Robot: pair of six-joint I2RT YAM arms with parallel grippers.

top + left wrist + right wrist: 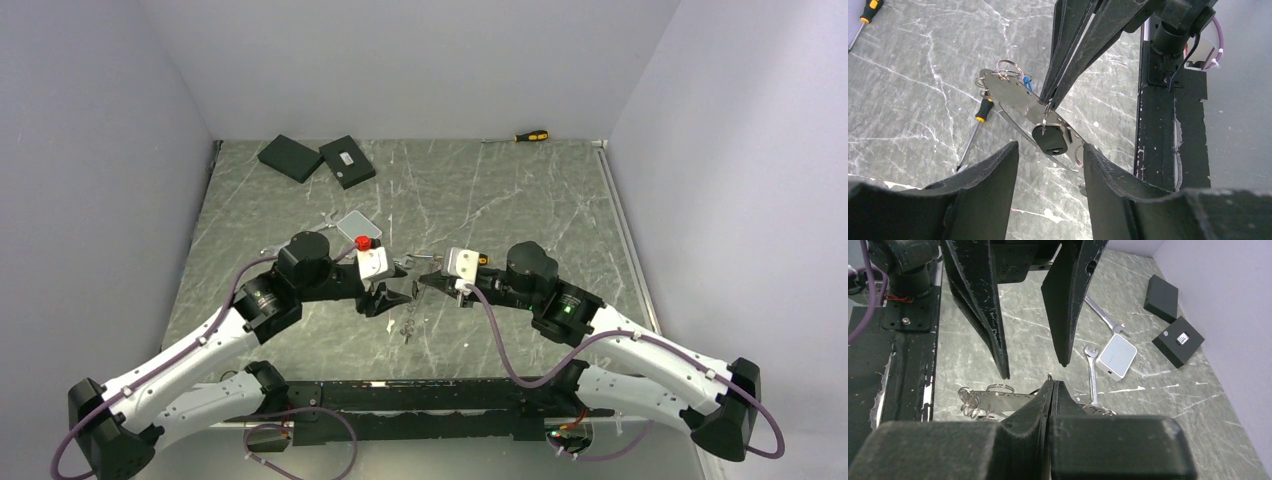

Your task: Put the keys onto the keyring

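One keyring (pixel 1015 97), one black key (pixel 1050 141), two screwdrivers (pixel 979 117).

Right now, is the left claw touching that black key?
Apart. Left wrist view: the left gripper stands open, a gap showing between each finger and the black key.

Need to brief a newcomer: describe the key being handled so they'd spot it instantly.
Find the right gripper, pinched shut mid-table. Below its tips, against the silver keyring, hangs the black-headed key. Its chunky plastic head separates it from the bare wire rings nearby.
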